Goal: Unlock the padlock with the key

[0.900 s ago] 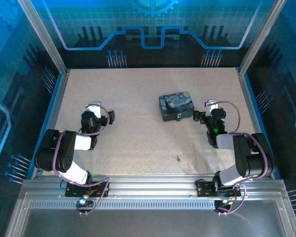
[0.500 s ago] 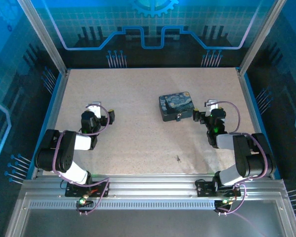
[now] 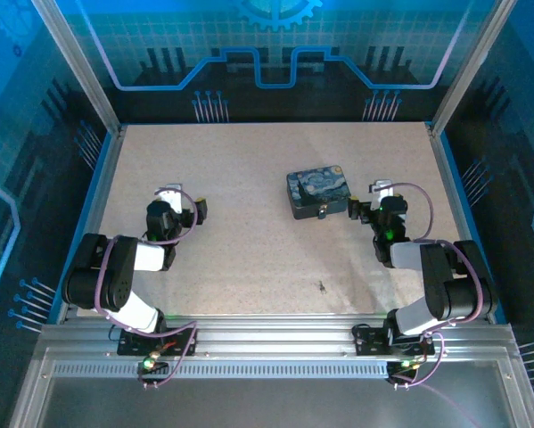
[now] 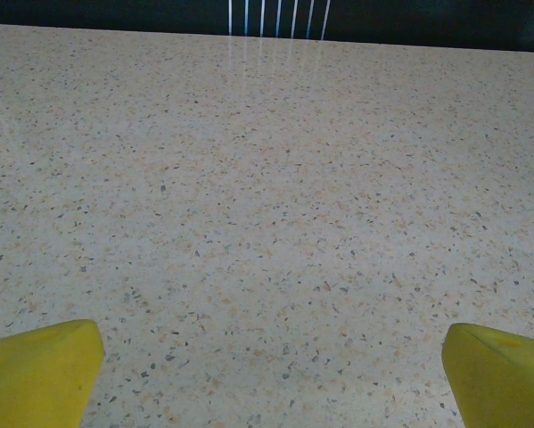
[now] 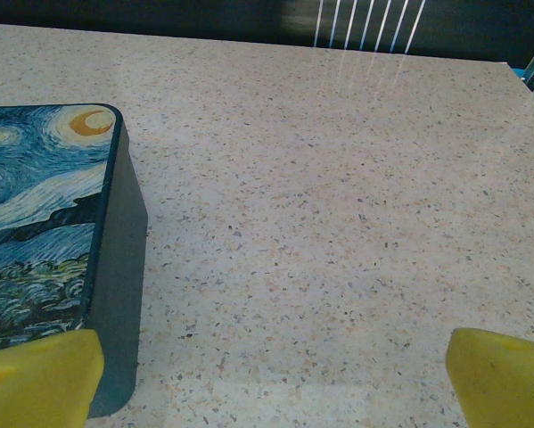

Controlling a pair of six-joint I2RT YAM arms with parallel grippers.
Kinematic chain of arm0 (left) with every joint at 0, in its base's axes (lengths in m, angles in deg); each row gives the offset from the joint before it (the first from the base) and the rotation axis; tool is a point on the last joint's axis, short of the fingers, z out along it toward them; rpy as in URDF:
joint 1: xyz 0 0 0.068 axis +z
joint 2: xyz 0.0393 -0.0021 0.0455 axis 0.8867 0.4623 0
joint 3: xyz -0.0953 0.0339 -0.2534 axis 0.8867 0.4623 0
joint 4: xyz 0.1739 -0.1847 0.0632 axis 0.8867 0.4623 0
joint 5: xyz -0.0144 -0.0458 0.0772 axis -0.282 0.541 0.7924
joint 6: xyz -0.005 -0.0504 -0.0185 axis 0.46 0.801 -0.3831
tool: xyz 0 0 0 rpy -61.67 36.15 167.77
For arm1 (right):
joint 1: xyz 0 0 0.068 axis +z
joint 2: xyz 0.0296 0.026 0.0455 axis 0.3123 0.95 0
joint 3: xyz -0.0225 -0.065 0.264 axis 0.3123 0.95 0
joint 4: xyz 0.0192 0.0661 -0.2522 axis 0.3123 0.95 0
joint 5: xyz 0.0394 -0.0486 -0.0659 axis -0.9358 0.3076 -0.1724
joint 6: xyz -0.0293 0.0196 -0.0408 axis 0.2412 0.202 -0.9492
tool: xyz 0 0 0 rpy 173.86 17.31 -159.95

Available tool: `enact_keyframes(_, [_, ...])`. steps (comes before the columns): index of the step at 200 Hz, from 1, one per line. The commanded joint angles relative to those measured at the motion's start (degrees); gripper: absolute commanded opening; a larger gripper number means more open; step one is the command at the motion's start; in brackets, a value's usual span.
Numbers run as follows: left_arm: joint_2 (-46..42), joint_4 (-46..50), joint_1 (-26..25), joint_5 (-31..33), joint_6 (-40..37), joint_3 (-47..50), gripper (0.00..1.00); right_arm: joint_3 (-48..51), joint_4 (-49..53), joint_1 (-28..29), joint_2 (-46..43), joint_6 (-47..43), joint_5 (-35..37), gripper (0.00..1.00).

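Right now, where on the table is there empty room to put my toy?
Big bare patches: the far strip behind the tin box, and the middle between the left gripper and the tin box. Crowded: the tin box's near side, with the padlock and right gripper.

We count two hands: left hand (image 4: 268,379) and right hand (image 5: 271,379), two yellow fingertips (image 4: 39,374) apiece, four total. One worktop (image 3: 240,169). One starry-print tin box (image 3: 316,190). One tiny padlock (image 3: 323,213). One key (image 3: 320,286).
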Motion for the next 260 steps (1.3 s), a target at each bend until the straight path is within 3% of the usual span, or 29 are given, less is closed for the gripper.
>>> enact_keyframes(1, [-0.64, 0.23, 0.47, -0.67, -0.27, -0.87, 0.99, 0.37, -1.56, 0.69, 0.31, 0.63, 0.86, 1.00])
enact_keyframes(75, [-0.73, -3.64, 0.51, 0.30, 0.09, 1.23, 0.99, 0.70, -1.89, 0.13, -0.01, 0.66, -1.01, 1.00])
enact_keyframes(107, [-5.53, -8.42, 0.56, 2.44, 0.64, 5.85, 0.99, -0.40, 5.82, -0.42, -6.34, 1.67, -0.08, 1.00])
enact_keyframes(147, [-19.38, 7.33, 0.20, 3.30, 1.99, 3.17, 0.99, -3.47, 20.20, -0.43, -15.27, 5.24, -1.76, 1.00])
enact_keyframes(176, [-28.48, 28.83, 0.20, 2.47, 17.53, -4.76, 0.99, -9.37, 38.95, 1.27, -21.01, 11.99, -3.77, 1.00])
enact_keyframes(202, [-29.42, 38.63, -0.28, -8.17, 29.63, -10.06, 0.99, -15.58, 55.65, 3.89, -24.06, 18.82, -9.22, 1.00])
enact_keyframes(222, [-30.51, 41.21, -3.85, -10.68, 34.71, -10.42, 0.99, -18.42, 65.98, 8.49, -25.23, 21.89, -10.68, 0.96])
enact_keyframes(260, [-31.89, 44.00, -14.57, -8.22, 38.99, -9.72, 0.99, -18.23, 77.60, 20.16, -25.91, 26.86, -9.35, 0.88])
